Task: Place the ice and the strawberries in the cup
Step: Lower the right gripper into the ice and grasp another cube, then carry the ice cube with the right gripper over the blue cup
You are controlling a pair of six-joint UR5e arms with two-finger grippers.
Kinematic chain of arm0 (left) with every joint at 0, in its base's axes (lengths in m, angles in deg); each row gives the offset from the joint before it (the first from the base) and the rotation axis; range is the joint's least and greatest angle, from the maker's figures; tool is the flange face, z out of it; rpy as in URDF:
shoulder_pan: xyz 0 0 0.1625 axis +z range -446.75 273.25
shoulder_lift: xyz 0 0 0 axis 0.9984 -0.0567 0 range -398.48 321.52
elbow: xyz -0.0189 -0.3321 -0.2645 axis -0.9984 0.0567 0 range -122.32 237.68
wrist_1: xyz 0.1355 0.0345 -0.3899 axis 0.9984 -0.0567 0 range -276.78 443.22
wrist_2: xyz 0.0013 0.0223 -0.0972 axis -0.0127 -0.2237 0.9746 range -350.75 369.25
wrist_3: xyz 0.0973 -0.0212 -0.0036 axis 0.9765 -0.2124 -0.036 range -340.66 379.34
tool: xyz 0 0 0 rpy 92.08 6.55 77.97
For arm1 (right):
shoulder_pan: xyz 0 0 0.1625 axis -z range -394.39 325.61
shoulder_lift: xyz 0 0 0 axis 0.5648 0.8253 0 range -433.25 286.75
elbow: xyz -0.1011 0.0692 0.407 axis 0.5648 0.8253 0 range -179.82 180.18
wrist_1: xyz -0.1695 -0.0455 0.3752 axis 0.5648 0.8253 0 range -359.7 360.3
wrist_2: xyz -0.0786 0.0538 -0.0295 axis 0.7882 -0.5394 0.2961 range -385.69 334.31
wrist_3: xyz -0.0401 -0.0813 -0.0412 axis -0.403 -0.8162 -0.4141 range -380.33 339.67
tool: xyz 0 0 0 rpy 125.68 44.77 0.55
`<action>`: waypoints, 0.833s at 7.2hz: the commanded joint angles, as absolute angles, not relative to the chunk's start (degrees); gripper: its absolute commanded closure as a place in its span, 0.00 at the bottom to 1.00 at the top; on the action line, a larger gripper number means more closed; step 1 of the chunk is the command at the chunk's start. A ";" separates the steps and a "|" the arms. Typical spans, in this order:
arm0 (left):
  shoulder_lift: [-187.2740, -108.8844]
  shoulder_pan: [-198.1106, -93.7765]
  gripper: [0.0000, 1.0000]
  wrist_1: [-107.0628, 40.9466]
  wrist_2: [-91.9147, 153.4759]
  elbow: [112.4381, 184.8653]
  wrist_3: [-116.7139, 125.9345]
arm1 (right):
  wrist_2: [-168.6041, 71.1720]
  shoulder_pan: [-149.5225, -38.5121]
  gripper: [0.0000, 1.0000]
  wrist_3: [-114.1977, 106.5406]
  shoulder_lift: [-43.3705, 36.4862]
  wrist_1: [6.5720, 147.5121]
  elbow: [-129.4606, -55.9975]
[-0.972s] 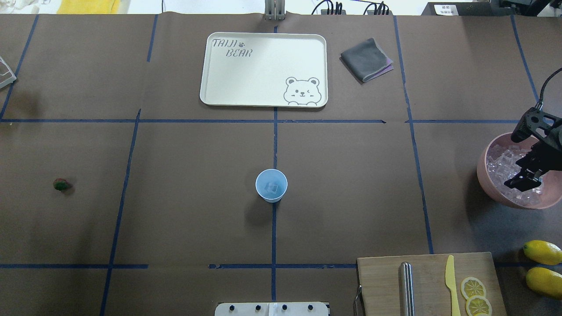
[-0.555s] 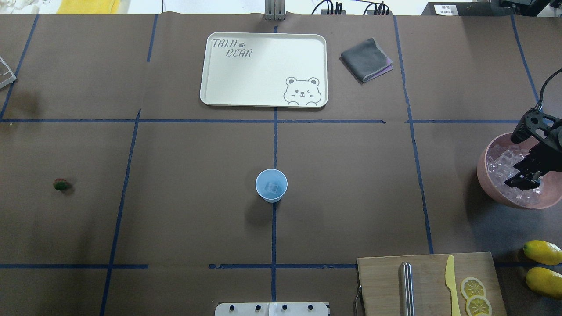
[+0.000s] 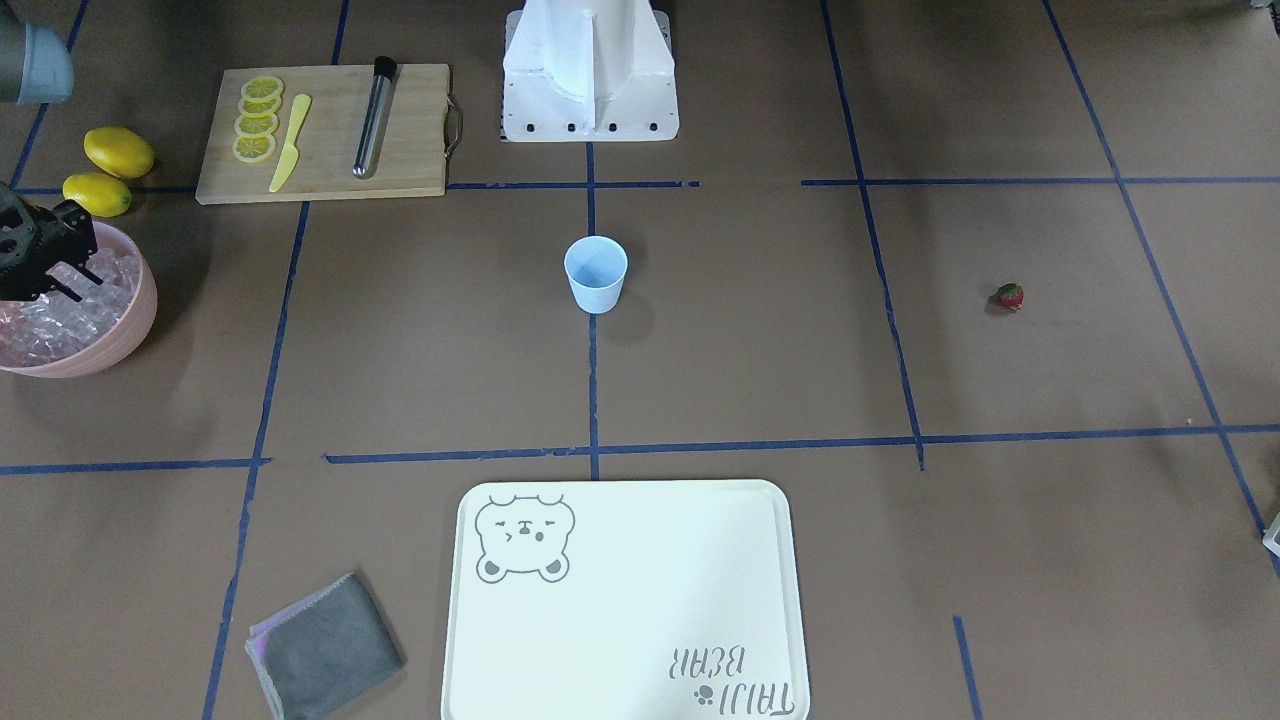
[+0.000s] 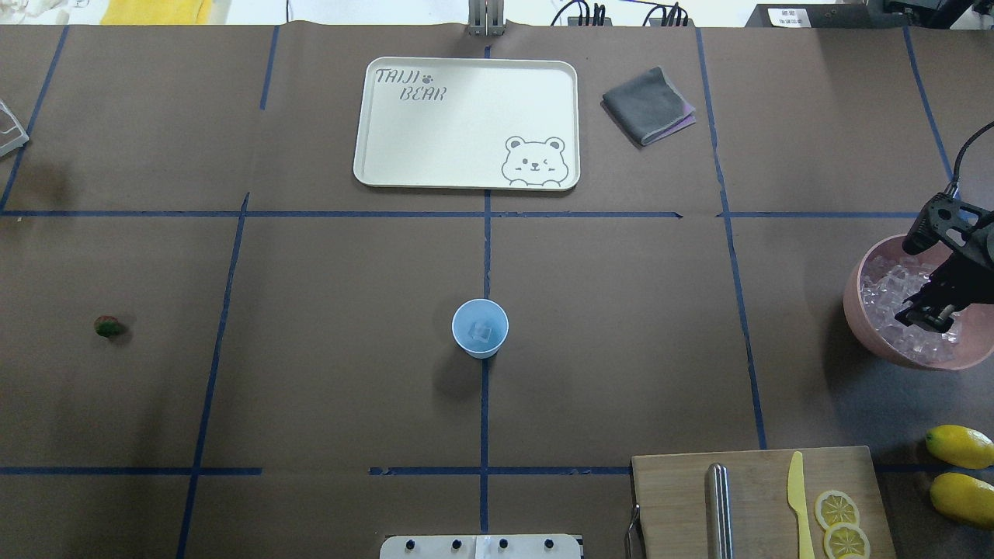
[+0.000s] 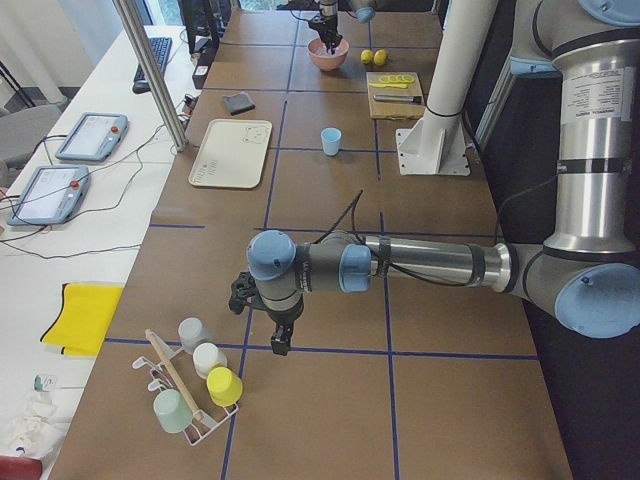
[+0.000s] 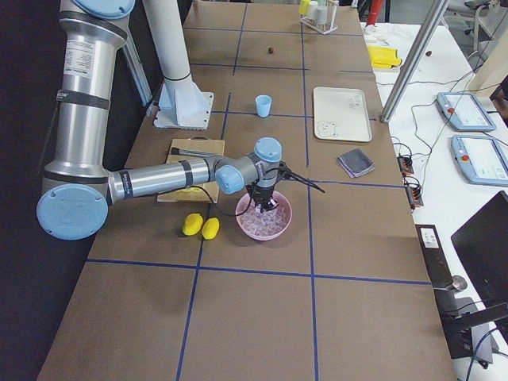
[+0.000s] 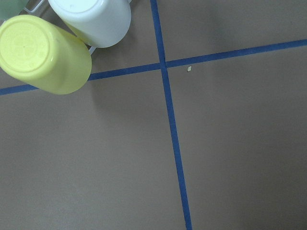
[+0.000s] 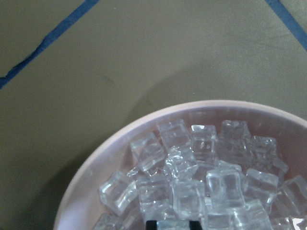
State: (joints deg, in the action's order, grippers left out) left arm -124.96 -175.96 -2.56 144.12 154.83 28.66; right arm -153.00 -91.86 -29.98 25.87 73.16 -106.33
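Observation:
The light blue cup (image 4: 480, 328) stands upright at the table's middle with one ice cube (image 4: 481, 332) inside. The ice heap (image 8: 192, 182) fills a pink bowl (image 4: 858, 310) at the right edge. My right gripper (image 4: 924, 321) is down in the bowl, nearly closed, its fingertips (image 8: 151, 223) low on the heap with a cube between them. The strawberry (image 4: 108, 327) lies alone far left. My left gripper (image 5: 275, 345) shows only in the exterior left view, over bare table beside a cup rack. I cannot tell whether it is open or shut.
A white bear tray (image 4: 466, 124) and a grey cloth (image 4: 647, 105) lie at the back. A cutting board (image 4: 675, 505) with a knife and lemon slices sits front right, two lemons (image 4: 959, 445) beside it. The rack of upturned cups (image 5: 195, 385) stands at the far left end.
My right gripper has closed on a cube in the bowl. The cup, the strawberry and the rest have not moved.

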 commanded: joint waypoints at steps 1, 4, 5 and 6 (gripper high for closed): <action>-124.97 -175.96 0.00 -2.56 144.16 154.89 28.66 | -153.66 -92.22 0.96 -29.82 25.63 73.24 -107.04; -124.97 -175.96 0.00 -2.56 144.07 154.98 28.66 | -153.75 -96.95 0.97 -20.49 22.22 80.77 -110.81; -124.97 -175.96 0.00 -2.56 144.16 154.98 28.66 | -153.75 -96.96 0.97 -10.06 20.29 81.59 -111.70; -124.97 -175.96 0.00 -2.56 144.16 154.98 28.66 | -153.75 -96.88 0.97 -0.48 18.44 81.59 -113.36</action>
State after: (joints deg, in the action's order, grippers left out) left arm -124.97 -175.95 -2.56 144.14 154.96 28.66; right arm -153.75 -96.74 -12.29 20.84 80.78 -111.54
